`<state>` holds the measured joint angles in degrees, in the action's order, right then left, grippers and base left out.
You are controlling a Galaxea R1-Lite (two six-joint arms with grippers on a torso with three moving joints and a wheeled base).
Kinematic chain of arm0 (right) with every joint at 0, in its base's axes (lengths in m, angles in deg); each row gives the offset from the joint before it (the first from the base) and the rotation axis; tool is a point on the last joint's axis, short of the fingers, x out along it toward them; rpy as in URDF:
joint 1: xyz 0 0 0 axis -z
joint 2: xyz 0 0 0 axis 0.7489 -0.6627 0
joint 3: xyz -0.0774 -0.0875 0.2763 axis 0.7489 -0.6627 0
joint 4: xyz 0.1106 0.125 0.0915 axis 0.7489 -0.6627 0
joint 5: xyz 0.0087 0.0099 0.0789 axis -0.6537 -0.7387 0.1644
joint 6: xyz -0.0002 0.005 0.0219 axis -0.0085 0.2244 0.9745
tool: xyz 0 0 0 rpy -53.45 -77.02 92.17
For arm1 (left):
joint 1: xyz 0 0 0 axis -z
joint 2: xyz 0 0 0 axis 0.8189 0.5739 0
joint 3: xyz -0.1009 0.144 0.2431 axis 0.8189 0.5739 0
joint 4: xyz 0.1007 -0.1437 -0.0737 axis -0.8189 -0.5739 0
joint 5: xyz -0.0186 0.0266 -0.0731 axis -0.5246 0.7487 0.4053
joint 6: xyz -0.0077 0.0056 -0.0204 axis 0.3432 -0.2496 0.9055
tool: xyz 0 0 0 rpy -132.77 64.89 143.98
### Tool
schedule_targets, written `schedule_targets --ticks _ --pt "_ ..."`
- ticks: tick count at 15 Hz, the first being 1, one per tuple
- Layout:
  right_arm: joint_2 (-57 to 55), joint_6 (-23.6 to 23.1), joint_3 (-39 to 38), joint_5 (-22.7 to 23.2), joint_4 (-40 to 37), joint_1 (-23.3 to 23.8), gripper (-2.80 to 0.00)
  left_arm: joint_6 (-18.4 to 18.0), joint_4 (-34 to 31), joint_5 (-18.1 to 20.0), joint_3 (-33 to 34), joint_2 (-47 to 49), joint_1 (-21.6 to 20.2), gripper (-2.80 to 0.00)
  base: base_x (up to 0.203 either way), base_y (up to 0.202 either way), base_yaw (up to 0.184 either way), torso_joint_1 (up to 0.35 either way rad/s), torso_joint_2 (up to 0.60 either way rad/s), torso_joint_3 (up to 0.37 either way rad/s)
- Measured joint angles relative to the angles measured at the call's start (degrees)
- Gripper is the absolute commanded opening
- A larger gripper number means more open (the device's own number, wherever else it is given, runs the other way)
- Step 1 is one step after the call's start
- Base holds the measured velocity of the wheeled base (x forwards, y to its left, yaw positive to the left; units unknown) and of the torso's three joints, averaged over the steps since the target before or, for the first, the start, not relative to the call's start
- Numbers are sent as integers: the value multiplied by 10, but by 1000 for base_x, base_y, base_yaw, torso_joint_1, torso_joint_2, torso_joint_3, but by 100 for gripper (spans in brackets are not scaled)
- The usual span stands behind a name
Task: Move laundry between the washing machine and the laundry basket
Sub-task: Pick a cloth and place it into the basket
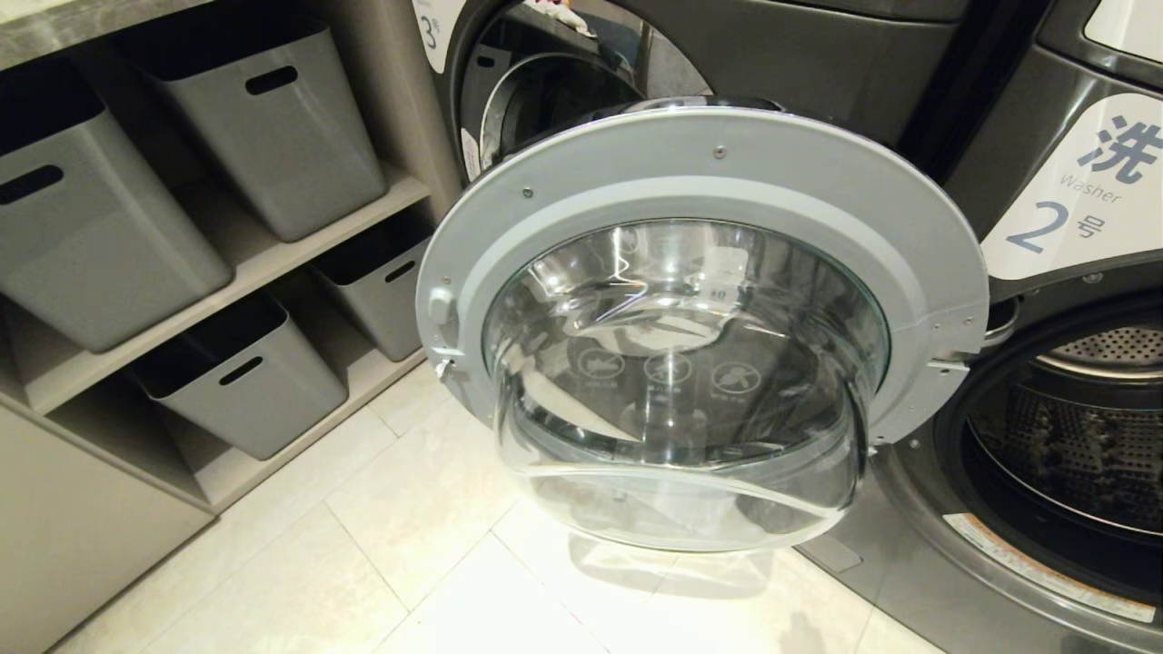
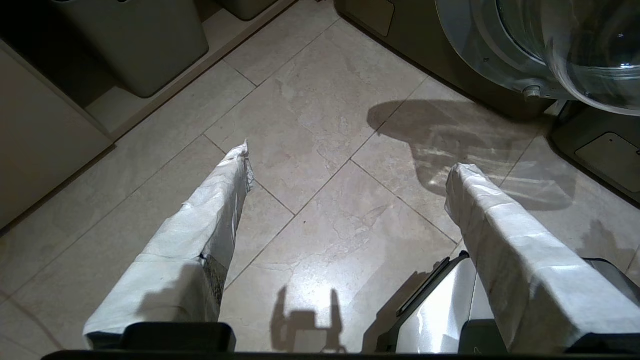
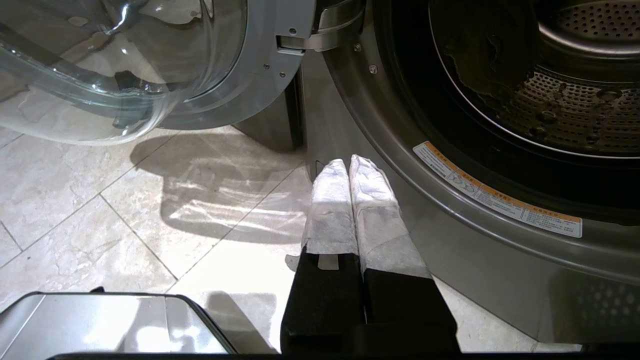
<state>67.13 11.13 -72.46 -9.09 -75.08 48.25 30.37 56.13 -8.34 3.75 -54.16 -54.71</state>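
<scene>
Where the head view reaches the right-hand washer (image 1: 1045,436), a white panel (image 1: 1086,191) reads "洗", "Washer" and "2 号"; the machine behind the open door (image 1: 700,300) carries a label (image 1: 434,32) with "3 号". Three round warning icons (image 1: 668,371) show through the door's glass bowl, and an orange-edged sticker (image 3: 497,202) runs along the washer's lower rim, its print too small to read. Grey bins (image 1: 263,109) sit on shelves at left. A dark piece of laundry can be made out in the drum (image 3: 550,90). The left tool (image 2: 347,165) hangs wide over the floor tiles (image 2: 310,115), near the door. The right tool (image 3: 348,167), fingers pressed together and holding nothing, hangs just beside the washer's front, below the drum opening.
</scene>
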Motion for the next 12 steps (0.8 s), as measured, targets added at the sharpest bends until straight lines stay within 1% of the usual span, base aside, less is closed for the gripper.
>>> schedule_targets --ticks 12 --pt "0 -4 0 1 0 0 -280 -1 0 0 0 0 0 0 0 0 0 0 0 0"
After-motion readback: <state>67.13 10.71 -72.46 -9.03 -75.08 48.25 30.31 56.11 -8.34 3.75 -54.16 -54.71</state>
